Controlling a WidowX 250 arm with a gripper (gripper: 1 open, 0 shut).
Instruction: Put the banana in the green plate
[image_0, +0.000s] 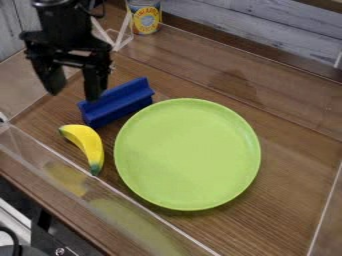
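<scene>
Below and slightly right of the pincer (75, 84), toward the near clear wall: the banana (84, 145), lying flat on the wood, dark tip nearest the camera, just beside the rim of the green plate (187, 153) but not on it. Pincer pointing down, fingers spread wide, nothing between them. Just right of the fingers, a blue block (118, 100), set between pincer and plate, close to the plate's far-left edge. Step in hand, by judgement: the approach to the banana, grasp not yet made. Next move likely calls for travel toward the camera, then a descent with the fingers straddling the banana's narrow width. Room tight on the near side: transparent wall (34, 165) running close by the fruit, plate rim on the other flank, block behind. Above the plate, open air and a bare green face, ample for the drop.
</scene>
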